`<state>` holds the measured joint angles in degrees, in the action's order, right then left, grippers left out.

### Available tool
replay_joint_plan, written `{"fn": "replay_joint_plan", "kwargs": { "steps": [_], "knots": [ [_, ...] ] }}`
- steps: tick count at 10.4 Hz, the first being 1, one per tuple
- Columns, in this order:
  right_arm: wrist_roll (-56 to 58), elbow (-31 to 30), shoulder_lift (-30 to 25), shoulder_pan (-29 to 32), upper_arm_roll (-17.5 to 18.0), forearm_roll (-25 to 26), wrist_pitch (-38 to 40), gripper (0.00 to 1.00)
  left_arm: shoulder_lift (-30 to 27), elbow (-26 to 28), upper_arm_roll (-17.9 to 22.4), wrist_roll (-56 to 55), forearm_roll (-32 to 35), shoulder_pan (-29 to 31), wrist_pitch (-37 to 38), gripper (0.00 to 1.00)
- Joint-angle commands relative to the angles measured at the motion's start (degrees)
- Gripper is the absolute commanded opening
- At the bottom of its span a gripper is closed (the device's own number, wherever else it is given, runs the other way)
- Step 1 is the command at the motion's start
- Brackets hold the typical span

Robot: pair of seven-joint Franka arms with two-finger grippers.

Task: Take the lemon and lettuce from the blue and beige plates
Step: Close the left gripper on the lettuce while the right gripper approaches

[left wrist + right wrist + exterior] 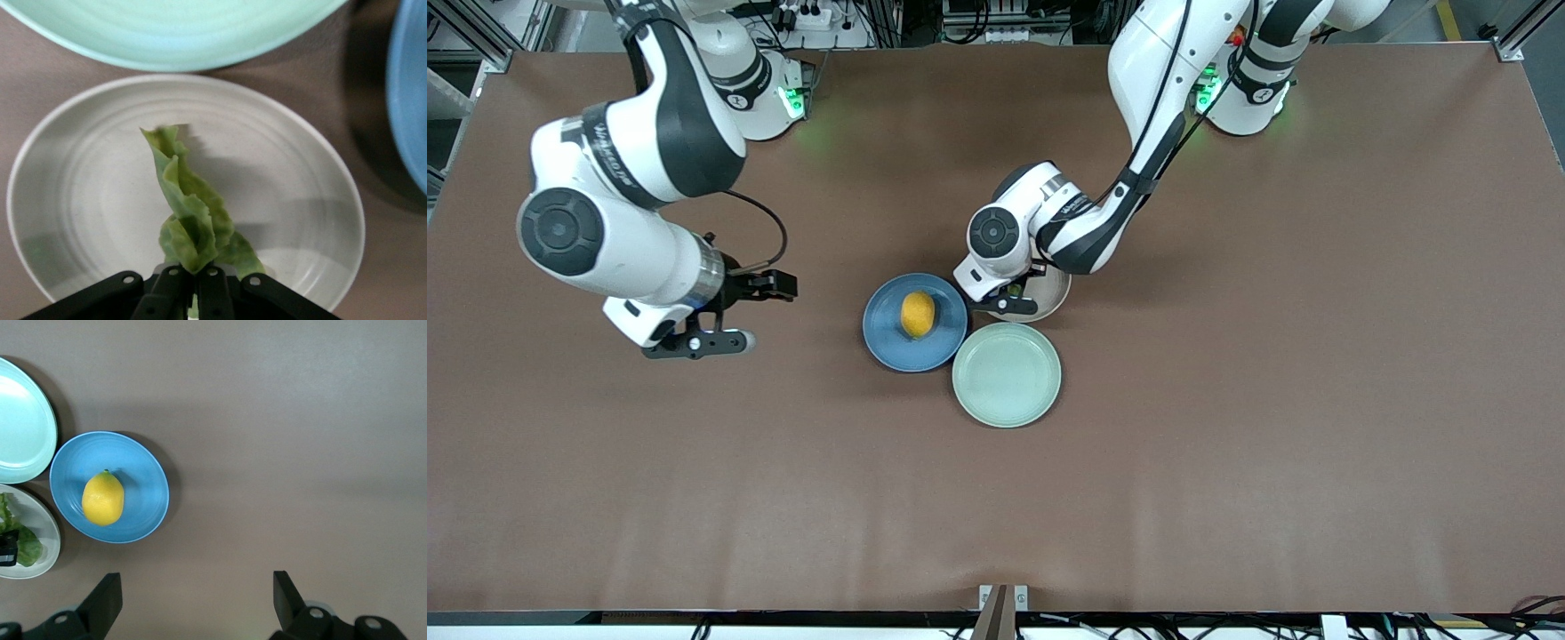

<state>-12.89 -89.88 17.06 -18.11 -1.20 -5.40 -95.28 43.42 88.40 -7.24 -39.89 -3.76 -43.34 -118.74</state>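
Left jaws (193, 293) pinching lettuce (190, 213), beige plate (87, 200)

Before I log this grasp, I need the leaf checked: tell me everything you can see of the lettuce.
The lettuce is one crinkled, yellow-green leaf, folded and bunched. The left gripper is shut on its lower end, and the leaf stands up over the beige plate. Whether its tip touches the plate cannot be told. The left arm nearly hides it in the front view.

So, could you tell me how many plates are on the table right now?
3. The blue plate holds the lemon; the beige plate, beside it toward the left arm's end, sits under the left gripper; the mint-green plate lies nearest the front camera.
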Motion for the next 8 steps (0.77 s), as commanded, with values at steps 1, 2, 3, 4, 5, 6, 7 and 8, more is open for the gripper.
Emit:
{"fn": "replay_joint_plan", "kwargs": {
  "steps": [1, 2, 3, 4, 5, 6, 7, 8],
  "knots": [
    [-3.10, -0.39, 0.43, -1.22, -0.03, -0.31, -1.22, 1.00, -4.30, 0.46, 0.47, -1.33, 1.56, 0.36, 3.32, 0.00],
    [-3.98, -0.39, 0.87, -1.66, -0.03, -0.31, -1.84, 1.00, -5.36, 0.55, 0.65, -1.24, 1.56, 0.80, 3.60, 0.00],
    [-5.12, -0.39, 1.31, -2.27, -0.03, -0.31, -2.54, 1.00, -6.50, 0.46, 0.65, -1.07, 1.56, 1.76, 3.60, 0.00],
    [-6.35, -0.65, 1.75, -2.89, -0.03, -1.18, -3.59, 1.00, -7.38, 0.37, 0.74, -0.98, 1.56, 2.81, 3.60, 0.00],
    [-7.23, -0.65, 2.45, -3.24, -0.03, -2.49, -4.73, 1.00, -8.17, 0.37, 0.74, -0.89, 1.65, 3.87, 3.60, 0.00],
    [-8.72, -0.65, 3.06, -4.29, -0.03, -2.51, -5.35, 1.00, -8.44, 0.29, 0.74, -0.63, 1.65, 4.75, 3.60, 0.00],
    [-10.13, -0.74, 3.59, -4.65, -0.03, -2.59, -6.58, 1.00, -8.44, 0.29, 1.26, -0.54, 1.73, 5.62, 3.51, 0.00],
    [-10.75, -1.70, 4.12, -5.61, -0.03, -2.59, -7.81, 1.00, -8.44, 0.20, 2.22, -0.45, 2.60, 6.07, 3.51, 0.00]
  ]
}}
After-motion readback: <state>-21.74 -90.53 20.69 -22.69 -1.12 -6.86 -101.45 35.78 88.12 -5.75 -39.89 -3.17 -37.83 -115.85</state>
